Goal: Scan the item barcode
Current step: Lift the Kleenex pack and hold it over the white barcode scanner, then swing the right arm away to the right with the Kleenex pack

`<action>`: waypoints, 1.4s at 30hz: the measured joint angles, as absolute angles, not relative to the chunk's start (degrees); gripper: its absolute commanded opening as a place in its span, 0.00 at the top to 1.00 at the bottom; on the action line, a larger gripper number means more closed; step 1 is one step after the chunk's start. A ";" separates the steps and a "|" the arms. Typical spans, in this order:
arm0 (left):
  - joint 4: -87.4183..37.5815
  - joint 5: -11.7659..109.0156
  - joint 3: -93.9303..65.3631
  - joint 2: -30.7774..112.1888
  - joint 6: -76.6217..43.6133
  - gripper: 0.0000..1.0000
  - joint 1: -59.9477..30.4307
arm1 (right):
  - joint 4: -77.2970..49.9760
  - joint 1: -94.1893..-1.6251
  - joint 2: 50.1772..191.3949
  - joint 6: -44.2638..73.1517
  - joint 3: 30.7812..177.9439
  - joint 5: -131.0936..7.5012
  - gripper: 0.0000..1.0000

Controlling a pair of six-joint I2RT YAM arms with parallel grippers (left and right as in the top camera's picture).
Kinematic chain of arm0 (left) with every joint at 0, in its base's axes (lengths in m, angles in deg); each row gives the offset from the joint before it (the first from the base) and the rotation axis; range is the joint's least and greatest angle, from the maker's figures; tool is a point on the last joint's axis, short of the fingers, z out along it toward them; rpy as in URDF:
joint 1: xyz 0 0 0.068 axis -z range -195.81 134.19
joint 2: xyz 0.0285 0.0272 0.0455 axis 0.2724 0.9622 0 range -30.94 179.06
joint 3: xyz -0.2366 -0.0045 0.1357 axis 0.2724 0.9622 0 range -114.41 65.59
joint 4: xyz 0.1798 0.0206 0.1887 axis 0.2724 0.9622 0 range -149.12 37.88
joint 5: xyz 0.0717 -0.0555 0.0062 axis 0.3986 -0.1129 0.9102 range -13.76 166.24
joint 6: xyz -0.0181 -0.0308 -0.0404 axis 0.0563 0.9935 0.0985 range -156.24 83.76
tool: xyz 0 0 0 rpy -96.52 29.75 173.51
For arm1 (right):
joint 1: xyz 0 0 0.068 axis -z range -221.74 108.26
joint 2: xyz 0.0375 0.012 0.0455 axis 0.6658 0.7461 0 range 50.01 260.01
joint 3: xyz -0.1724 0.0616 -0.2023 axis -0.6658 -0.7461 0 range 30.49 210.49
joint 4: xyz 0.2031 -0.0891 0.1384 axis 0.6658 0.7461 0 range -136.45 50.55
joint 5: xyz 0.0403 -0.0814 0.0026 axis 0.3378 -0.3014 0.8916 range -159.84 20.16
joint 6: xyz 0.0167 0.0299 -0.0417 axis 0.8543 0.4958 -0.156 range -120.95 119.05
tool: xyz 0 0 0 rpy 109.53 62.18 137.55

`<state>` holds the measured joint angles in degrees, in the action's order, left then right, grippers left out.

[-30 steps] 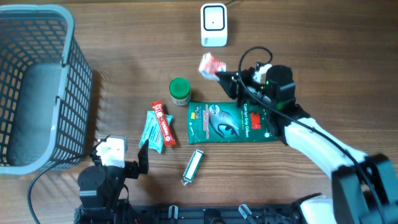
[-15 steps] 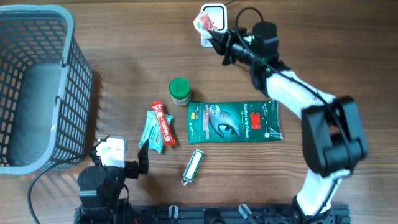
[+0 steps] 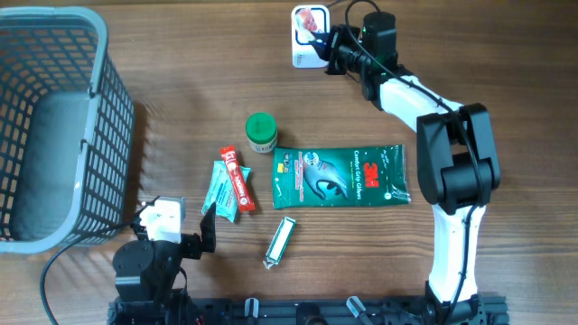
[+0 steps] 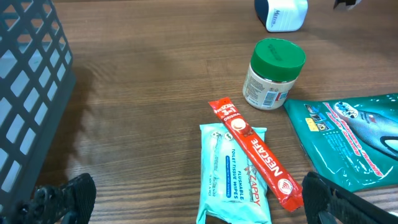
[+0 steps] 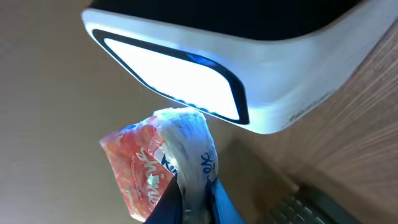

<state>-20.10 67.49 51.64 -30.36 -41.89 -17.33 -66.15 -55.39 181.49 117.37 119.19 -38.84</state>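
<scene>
Pinching the red sachet (image 5: 158, 165) in our right claw (image 5: 193, 200) at the scanner (image 5: 249, 56) window, we judge scanning underway, though the barcode's facing is unclear. Left claw (image 4: 199, 208) gapes empty.

I see a matt, grained wooden table (image 3: 181, 99). At ten o'clock the basket (image 3: 113, 135) is dull grey plastic lattice. At twelve the barcode scanner (image 5: 261, 81) has a smooth, glossy white plastic shell, and the packet (image 5: 158, 168) there is crinkled shiny film. The glove pack (image 3: 339, 176) and Nescafe sachet (image 4: 256, 154) look like glossy film. The jar (image 4: 273, 74) has a green plastic lid.
</scene>
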 measured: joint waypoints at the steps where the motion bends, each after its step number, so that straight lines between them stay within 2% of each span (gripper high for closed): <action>1: -20.10 67.47 51.64 -30.36 -41.89 0.00 -17.33 | -66.15 -55.42 181.49 117.37 119.26 -38.84 0.96; 9: -20.10 67.47 51.64 -30.36 -41.89 0.00 -17.33 | -63.37 -55.42 181.49 117.30 119.52 -39.82 0.96; 16: -20.08 67.47 51.64 -30.36 -41.89 0.00 -17.33 | -58.98 -55.57 181.23 101.06 119.72 -44.45 0.95; 20: -20.06 67.47 51.64 -30.38 -41.89 0.00 -17.33 | -41.50 -55.72 175.09 92.69 119.89 -49.00 0.96; 23: -20.03 67.47 51.64 -30.38 -41.89 0.00 -17.33 | -25.50 -55.85 166.59 87.32 120.18 -58.73 0.96; 27: -20.10 67.49 51.64 -30.36 -41.89 0.00 -17.33 | -12.95 -54.76 157.65 83.07 120.66 -72.25 0.96; 31: -20.10 67.49 51.64 -30.36 -41.89 0.00 -17.33 | -3.81 -46.58 155.83 81.33 120.68 -80.98 0.96; 34: -20.10 67.47 51.64 -30.36 -41.89 0.00 -17.33 | -2.52 -35.57 155.88 81.15 119.63 -84.87 0.96; 39: -20.10 67.49 51.64 -30.36 -41.89 0.00 -17.33 | -6.09 -18.41 155.99 79.29 117.60 -91.77 0.96; 42: -20.08 67.49 51.64 -30.36 -41.89 0.00 -17.33 | -11.49 -12.44 158.33 76.76 116.42 -93.48 0.96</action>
<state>-20.08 67.49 51.64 -30.36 -41.89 -17.33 -11.49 -12.44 158.33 76.76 116.42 -93.48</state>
